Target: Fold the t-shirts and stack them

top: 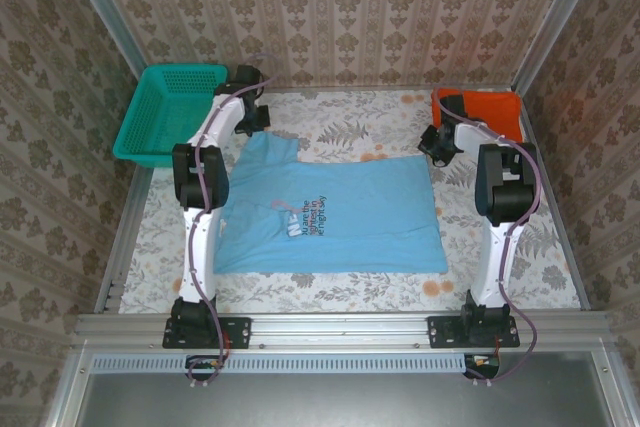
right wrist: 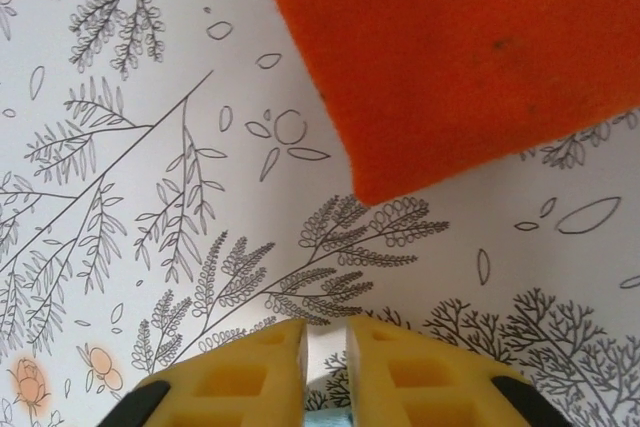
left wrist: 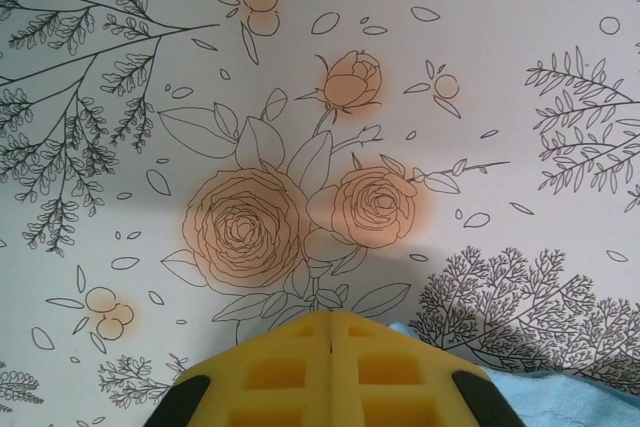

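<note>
Your blue shirt [top: 330, 212] lay unfolded; left gripper [left wrist: 330, 319] shut empty, right gripper [right wrist: 327, 332] barely parted. Next likely meant pinching its far edge.

light blue t-shirt [top: 340, 212] spread flat mid-table [top: 500, 267], print side up, small text print left of centre, hem toward the right, one sleeve poking out far-left; orange t-shirt [top: 490, 107] plain, flat, clean straight-edged corner, at the far right corner, well apart from the blue one
</note>
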You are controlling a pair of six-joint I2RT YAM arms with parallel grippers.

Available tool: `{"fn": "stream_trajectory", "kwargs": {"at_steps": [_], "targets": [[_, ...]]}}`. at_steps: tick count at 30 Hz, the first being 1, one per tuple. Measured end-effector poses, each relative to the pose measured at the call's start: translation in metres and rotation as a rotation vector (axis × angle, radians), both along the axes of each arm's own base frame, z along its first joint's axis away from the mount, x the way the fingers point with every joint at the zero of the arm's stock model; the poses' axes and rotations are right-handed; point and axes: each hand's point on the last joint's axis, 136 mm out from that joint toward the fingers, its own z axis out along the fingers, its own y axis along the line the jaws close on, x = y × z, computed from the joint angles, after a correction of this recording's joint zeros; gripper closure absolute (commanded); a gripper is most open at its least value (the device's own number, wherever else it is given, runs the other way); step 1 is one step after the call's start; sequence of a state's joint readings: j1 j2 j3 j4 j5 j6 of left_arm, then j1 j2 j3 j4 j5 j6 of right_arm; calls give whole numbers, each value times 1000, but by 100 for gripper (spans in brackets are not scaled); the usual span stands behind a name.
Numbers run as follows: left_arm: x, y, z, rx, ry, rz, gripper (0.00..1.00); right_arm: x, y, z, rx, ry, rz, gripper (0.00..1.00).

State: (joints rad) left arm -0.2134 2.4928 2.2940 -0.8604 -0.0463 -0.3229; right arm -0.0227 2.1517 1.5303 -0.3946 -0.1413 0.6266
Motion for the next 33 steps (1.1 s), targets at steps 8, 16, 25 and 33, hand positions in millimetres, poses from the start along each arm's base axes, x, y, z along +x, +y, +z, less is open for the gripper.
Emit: {"fn": "stream_trajectory", "kwargs": {"at_steps": [8, 16, 25, 33], "targets": [[-4, 1, 0, 7, 6, -3, 100, 1, 2, 0, -19, -2, 1, 75], [-4, 1, 14, 2, -17, -4, 100, -2, 1, -1, -45, 3, -8, 70], [-1, 0, 19, -2, -34, -5, 100, -7, 6, 0, -55, 3, -1, 74], [-1, 1, 18, -2, -34, -5, 100, -11, 1, -3, -77, 22, -14, 94]]}}
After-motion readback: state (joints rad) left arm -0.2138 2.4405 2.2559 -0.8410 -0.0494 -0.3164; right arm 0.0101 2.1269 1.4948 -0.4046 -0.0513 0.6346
